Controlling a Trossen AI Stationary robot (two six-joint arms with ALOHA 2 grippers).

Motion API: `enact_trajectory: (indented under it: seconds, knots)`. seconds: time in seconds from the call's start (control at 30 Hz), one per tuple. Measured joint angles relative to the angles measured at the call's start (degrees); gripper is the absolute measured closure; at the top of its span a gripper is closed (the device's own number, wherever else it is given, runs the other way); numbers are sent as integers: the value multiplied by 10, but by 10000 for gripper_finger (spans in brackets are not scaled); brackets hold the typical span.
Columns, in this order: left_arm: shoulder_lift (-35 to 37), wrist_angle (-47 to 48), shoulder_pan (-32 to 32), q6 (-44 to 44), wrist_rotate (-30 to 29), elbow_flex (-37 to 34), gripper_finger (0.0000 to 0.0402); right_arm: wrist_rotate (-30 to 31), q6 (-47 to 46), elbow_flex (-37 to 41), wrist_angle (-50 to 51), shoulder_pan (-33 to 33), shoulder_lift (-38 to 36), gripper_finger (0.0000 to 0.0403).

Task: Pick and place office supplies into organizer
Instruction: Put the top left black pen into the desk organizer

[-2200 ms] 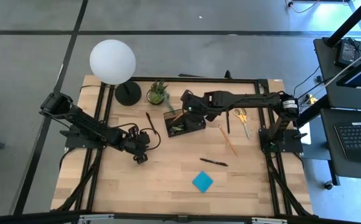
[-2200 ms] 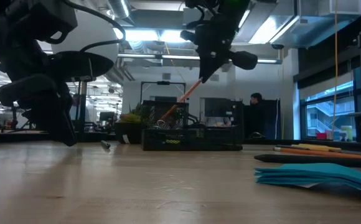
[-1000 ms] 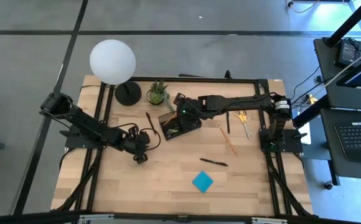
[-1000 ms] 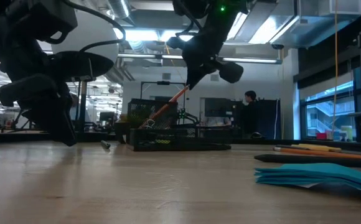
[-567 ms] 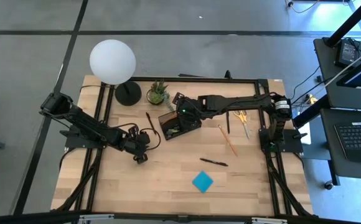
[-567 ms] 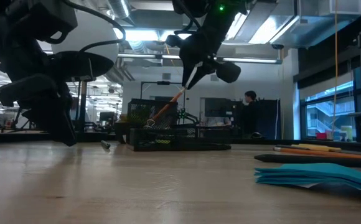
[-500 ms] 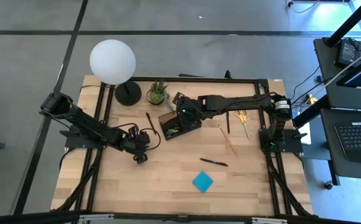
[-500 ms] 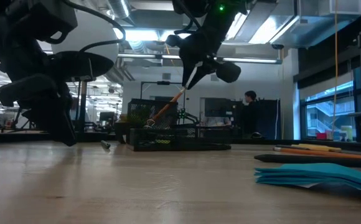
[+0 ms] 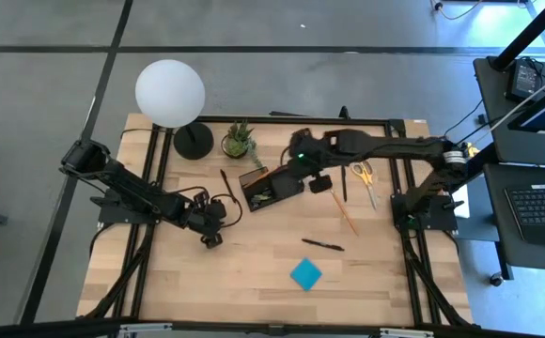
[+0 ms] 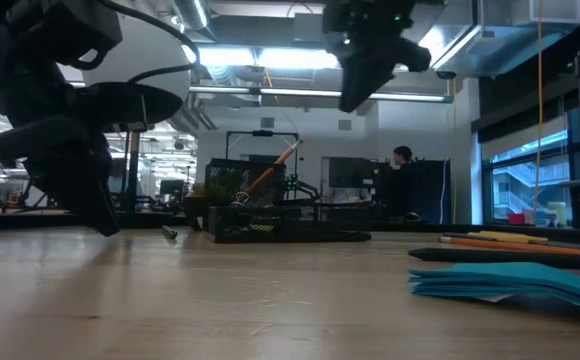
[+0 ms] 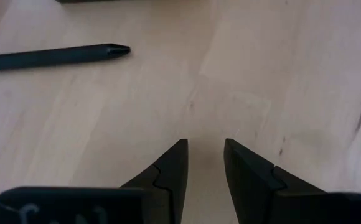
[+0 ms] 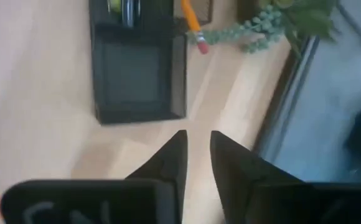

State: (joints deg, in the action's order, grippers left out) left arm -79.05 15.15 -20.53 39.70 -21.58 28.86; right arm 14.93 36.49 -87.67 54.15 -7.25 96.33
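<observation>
**Robot body, appearance notes**

Two arms, both matte black throughout. Left arm [image 9: 132,192]: chunky cylindrical joint housings joined by straight box-section links, black cable looping loosely near the wrist. Right arm [image 9: 385,147]: same build, long slim forearm link, a small green indicator light lit on the wrist housing, a pale ring at the joint above its base. Left gripper [image 11: 203,163]: two dark plastic fingers tapering to wedge tips, each with a stepped notch on its outer edge; a curved pale marking on the body below. Right gripper [image 12: 196,157]: identical tapered black fingers, faint pale lettering on the housing.
</observation>
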Motion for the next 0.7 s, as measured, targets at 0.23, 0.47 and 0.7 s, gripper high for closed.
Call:
enact_trajectory:
  seconds: [0.23,0.47,0.7]
  knots:
    - [0,-58,16,69,-45,0,304,12,-72,142,-104,-3,-79,374]
    - [0,-107,16,-38,-73,0,299,-57,-79,327,-299,-13,-158,398]
    - [0,-101,18,-197,-73,5,263,-58,-129,443,-439,-13,-206,375]
